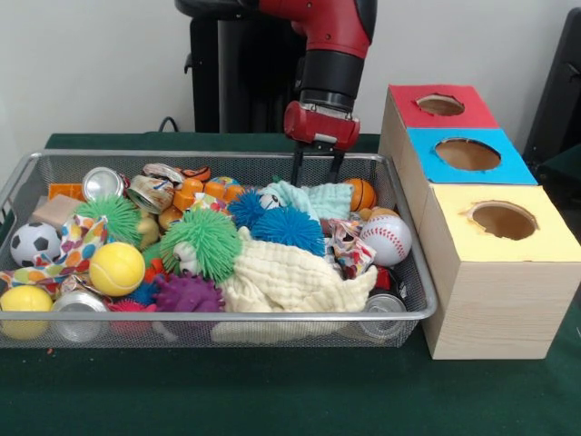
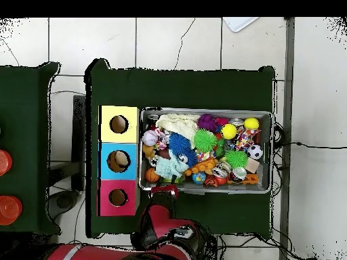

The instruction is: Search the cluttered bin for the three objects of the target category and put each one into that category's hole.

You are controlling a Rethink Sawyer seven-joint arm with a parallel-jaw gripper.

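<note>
1. The gripper is held over the bin's far rim, its two fingers spread apart above a pale green cloth.
2. The bin is filled with balls, spiky toys, cans and a cream cloth.
3. The blue hole is seen between red and yellow ones, right of the bin on the green tabletop.

Bin silver mesh. Hole surround bright blue, between red and yellow surrounds. Spiky balls green, blue, purple. Baseball white, red-stitched. Soccer ball black-and-white. Bench dark green. Arm red and black.
</note>
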